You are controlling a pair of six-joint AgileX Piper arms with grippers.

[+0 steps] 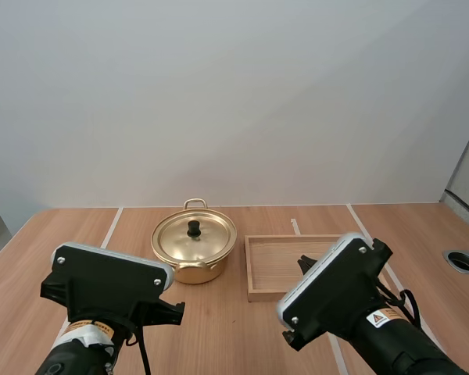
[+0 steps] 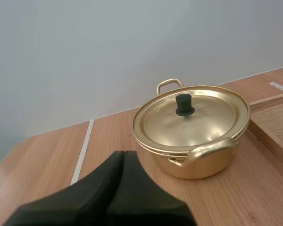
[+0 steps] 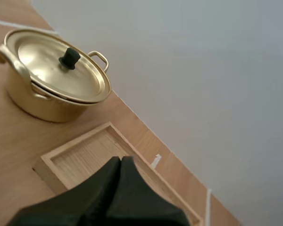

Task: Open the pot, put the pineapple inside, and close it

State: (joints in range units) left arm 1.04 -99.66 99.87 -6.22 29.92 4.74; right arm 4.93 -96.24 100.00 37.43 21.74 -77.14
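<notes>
My high camera sits behind and above both arms, facing forward and down over the counter [image 1: 227, 336]. Each wrist camera rides close behind its jaws, looking low past them. All three views share the pot [image 2: 198, 167] and wooden tray [image 3: 85, 157] ahead of the jaws.

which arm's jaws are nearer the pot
Left. The left gripper, jaws shut, sits just short of the pot, facing it; the right gripper, jaws shut, hangs over the wooden tray beside the pot.
</notes>
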